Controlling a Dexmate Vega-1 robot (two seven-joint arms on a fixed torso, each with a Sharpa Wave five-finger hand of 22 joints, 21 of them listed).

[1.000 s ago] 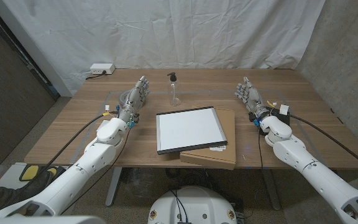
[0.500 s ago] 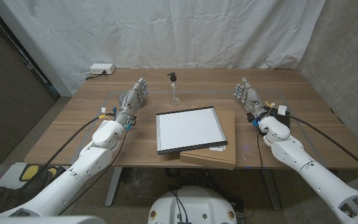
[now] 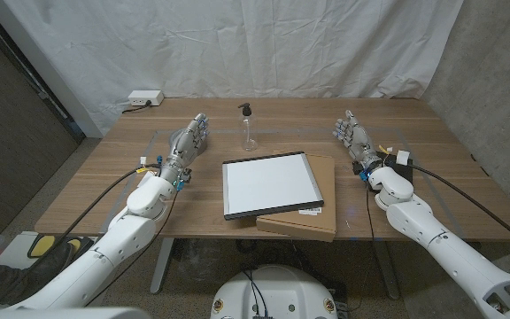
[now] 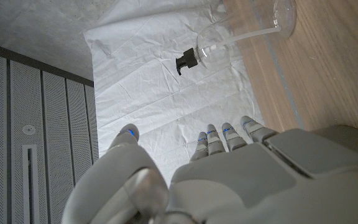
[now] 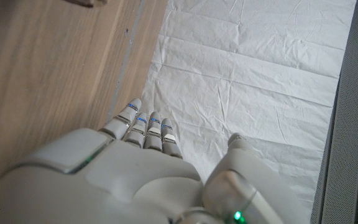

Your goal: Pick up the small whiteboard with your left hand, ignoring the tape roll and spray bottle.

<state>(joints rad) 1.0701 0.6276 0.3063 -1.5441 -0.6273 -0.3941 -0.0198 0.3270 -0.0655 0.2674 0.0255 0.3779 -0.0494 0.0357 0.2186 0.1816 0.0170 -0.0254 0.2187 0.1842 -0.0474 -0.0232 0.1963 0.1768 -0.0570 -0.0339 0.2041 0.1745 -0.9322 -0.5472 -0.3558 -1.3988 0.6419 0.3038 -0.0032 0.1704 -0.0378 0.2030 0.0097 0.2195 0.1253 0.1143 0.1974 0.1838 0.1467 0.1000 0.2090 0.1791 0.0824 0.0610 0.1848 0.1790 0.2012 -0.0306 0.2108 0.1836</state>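
While whiteboard [image 3: 268, 183] lies on cardboard [image 3: 319, 217], L hand [image 3: 190, 140] empty, bottle [image 3: 249, 127] nearby

White face and black frame on the whiteboard [image 3: 267, 184]; plain brown on the cardboard box [image 3: 309, 209] beneath it; clear body and black pump on the spray bottle [image 3: 249, 128], seen likewise in the left wrist view [image 4: 241, 38]; warm brown wood grain across the table [image 3: 113, 164]; creased white on the backdrop sheet [image 3: 264, 44]; silver-grey with small blue lights on the left hand [image 3: 189, 142] and right hand [image 3: 352, 138]; white shells on both arms; white on the power strip [image 3: 143, 98].
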